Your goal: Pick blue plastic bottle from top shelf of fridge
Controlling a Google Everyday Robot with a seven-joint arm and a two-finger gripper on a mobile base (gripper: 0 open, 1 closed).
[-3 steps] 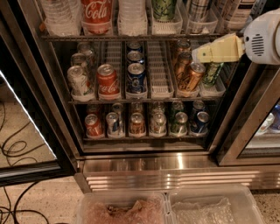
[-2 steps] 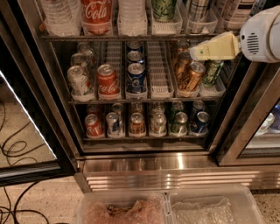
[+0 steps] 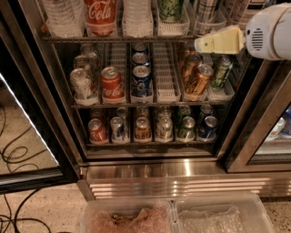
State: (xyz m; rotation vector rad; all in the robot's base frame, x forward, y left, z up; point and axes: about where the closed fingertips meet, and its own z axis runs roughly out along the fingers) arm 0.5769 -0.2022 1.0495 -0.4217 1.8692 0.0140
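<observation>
Most of the job is left to do, from where I stand. The fridge point(image 3: 182, 173) fills the view with its door open and cans lined up on the two lower racks. Along the upper edge of the frame runs the top shelf point(image 3: 118, 39). Its plastic lane trays hold a red Coca-Cola bottle point(image 3: 100, 13), a green-labelled bottle point(image 3: 170, 9) and, further right, the blue plastic bottle point(image 3: 207, 8). That one stands upright in its lane with only its striped lower body in view. The gripper point(image 3: 200, 43) hangs in the upper right, just below the shelf's front edge and beneath the bottle, pointing left and not touching it. Whether it is released or clenched I cannot tell. I'd say the approach is only part made: reaching the bottle, grasping it and drawing it out are all yet to do.
</observation>
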